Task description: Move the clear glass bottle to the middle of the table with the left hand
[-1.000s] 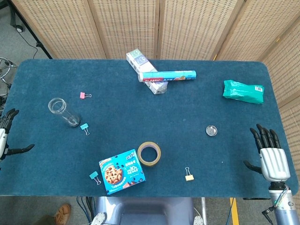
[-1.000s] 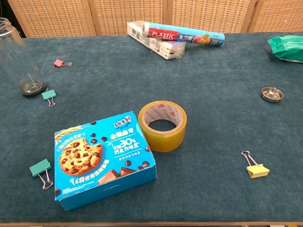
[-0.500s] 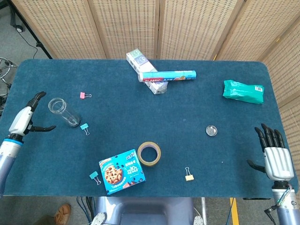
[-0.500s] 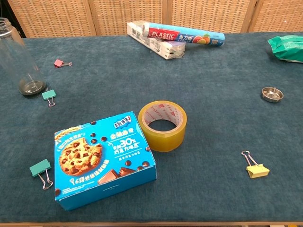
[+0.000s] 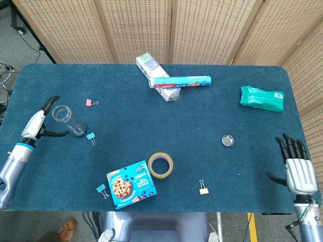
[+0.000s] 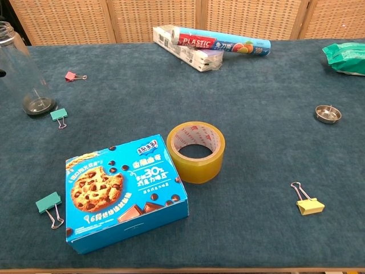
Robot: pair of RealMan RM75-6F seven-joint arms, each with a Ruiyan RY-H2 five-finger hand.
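Standing upright at the table's (image 5: 151, 121) left side, clear glass bottle (image 5: 68, 120), near a teal binder clip (image 5: 91, 136). Reaching just beside it, left hand (image 5: 40, 122), fingers spread, grasping nothing. Resting spread and empty at the right edge, right hand (image 5: 298, 169).

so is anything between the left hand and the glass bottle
Nothing: in the head view only bare blue table shows between the left hand and the clear glass bottle.
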